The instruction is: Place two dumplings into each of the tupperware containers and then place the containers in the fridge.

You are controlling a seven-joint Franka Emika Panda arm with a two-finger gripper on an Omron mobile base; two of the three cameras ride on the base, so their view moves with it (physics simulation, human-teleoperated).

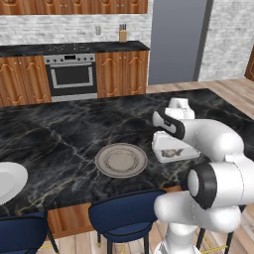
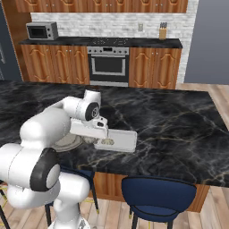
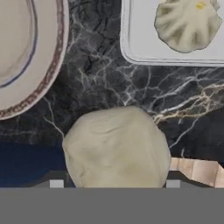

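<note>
Claw (image 3: 114,186) grips dumpling (image 3: 116,148) w/ wide jaws, near counter edge, beside tupperware container (image 3: 140,54).

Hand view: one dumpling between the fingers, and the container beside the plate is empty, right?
Not empty. The hand view shows a dumpling already lying in the container. The other dumpling does sit between the fingers, beside the plate.

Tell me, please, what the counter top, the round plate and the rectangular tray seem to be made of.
Black counter top: polished marble, judging by pale and gold veins. Round grey plate: probably glazed ceramic, with a darker patterned rim. Shallow rectangular pale tray: likely smooth plastic, thin-walled with rounded corners; it holds a beige dumpling.
</note>
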